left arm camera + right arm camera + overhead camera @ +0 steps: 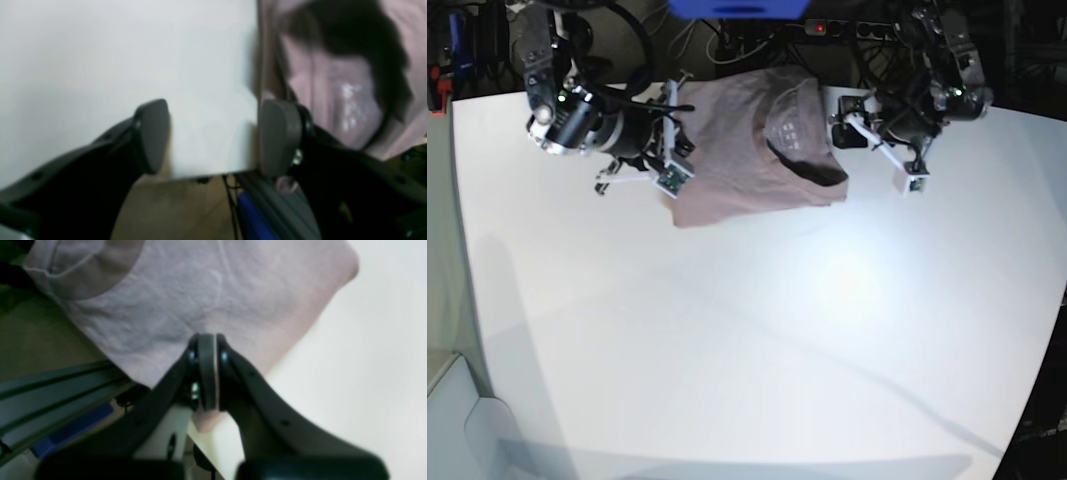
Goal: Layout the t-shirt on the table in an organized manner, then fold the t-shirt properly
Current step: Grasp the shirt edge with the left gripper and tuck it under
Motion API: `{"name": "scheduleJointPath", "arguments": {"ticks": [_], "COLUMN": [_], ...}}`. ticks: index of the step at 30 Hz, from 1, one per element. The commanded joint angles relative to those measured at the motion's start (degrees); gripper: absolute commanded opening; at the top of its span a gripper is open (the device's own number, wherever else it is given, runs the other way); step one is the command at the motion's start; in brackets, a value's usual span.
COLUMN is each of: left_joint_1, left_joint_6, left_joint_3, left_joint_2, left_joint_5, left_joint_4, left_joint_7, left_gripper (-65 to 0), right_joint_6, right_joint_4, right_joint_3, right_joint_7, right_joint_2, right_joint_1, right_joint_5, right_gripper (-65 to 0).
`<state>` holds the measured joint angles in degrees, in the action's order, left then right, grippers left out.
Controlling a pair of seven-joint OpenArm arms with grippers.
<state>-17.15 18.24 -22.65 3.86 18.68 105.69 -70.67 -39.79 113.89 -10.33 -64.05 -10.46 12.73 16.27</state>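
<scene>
Left jaws released, right clamped on shirt.
Left wrist: left gripper [213, 136] spread wide over the table [100, 66], t-shirt [337, 100] just beside it. Right wrist: right gripper [207, 373] pinching t-shirt edge. Base: t-shirt bunched at table's far edge, between both grippers.

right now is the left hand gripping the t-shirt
No, the left hand is open, its fingers spread over bare white table, with the pink t-shirt off to one side.

text: none legible | t-shirt [747, 140]: pale inner-neck print, too blurred to read | labels: none
</scene>
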Motion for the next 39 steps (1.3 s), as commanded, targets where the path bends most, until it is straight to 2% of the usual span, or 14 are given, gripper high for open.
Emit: {"name": "scheduleJointPath", "arguments": {"ticks": [1,11,13,19,22,24,28,30,39], "left_joint_1": [0.58,3.12,3.56,3.3,3.3,3.39,3.74,3.83,3.92], "left_joint_6": [0.0,-0.17,-0.26,-0.26,-0.26,0.18,0.27,0.27,0.35], "left_joint_3": [0.11,0.11,0.28,8.72,10.65,10.65,10.57,10.57,10.74], "left_joint_2": [0.41,2.43,2.6,0.58,0.58,0.58,0.58,0.58,0.49], "left_joint_5": [0.88,0.36,0.36,0.53,0.44,0.62,0.8,0.62,0.71], "left_joint_4": [-0.24,-7.45,-9.38,-15.01,-17.03,-17.91,-18.17,-18.17,-16.33], "left_joint_7": [0.56,0.74,2.59,7.42,9.44,10.41,11.47,11.47,11.47], "left_gripper": [-22.5,-22.5,-22.5,-23.0,-24.1,-31.8,-54.9,-64.2,-64.7], "right_joint_6": [-0.21,-0.21,-0.21,-0.21,-0.21,-0.21,-0.21,-0.21,-0.21], "right_joint_4": [0.88,0.88,0.88,0.8,0.8,0.8,0.8,0.8,0.8], "right_joint_3": [0.09,0.09,0.09,0.09,0.17,0.17,0.17,0.17,0.17], "right_joint_7": [0.97,1.06,1.06,0.71,0.71,0.71,0.71,0.8,0.8], "right_joint_2": [-0.05,-0.13,-0.13,-0.49,-1.19,-1.28,-1.37,-1.37,-1.37], "right_joint_1": [-0.38,-0.47,-0.56,-1.52,-1.61,-1.61,-1.61,-1.52,-1.7], "right_joint_5": [0.56,0.47,0.39,0.39,0.39,0.39,0.39,0.39,0.39], "right_gripper": [-65.0,-65.0,-65.0,-65.0,-65.0,-65.0,-65.0,-65.0,-65.0]}}
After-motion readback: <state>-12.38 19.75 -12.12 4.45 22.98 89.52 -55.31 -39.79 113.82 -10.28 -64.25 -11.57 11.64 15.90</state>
